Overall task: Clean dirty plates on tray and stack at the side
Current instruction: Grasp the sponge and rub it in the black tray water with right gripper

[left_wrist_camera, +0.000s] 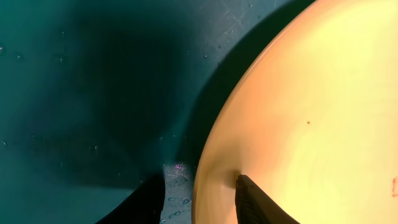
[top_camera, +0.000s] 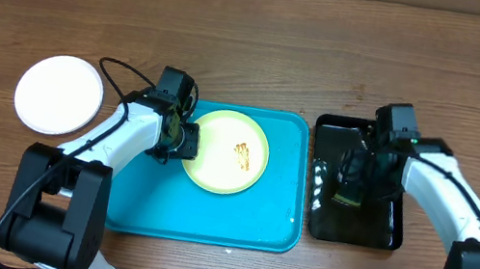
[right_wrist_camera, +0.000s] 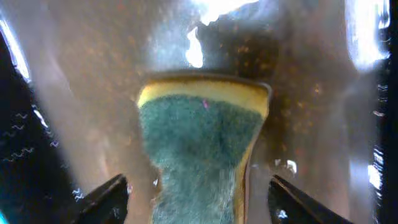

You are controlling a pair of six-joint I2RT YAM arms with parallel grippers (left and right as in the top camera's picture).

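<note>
Yellow plate [top_camera: 227,152] rim inside slack left gripper [left_wrist_camera: 199,180]; sponge [right_wrist_camera: 202,143] between spread right gripper [right_wrist_camera: 198,185], ungrasped. Could skate across wet turquoise tray [top_camera: 207,215] if scrubbed unclamped.

The left wrist view is cutting off most of the pale yellow plate [left_wrist_camera: 311,112]; the right wrist view is blurring the sponge [right_wrist_camera: 199,155] and cutting its lower end.

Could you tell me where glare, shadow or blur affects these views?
Overhead: sharp, even light, white glints on the black tray. Left wrist: heavy shadow over the turquoise tray, yellow plate rim soft. Right wrist: bright glare above the sponge, everything slightly blurred.
</note>
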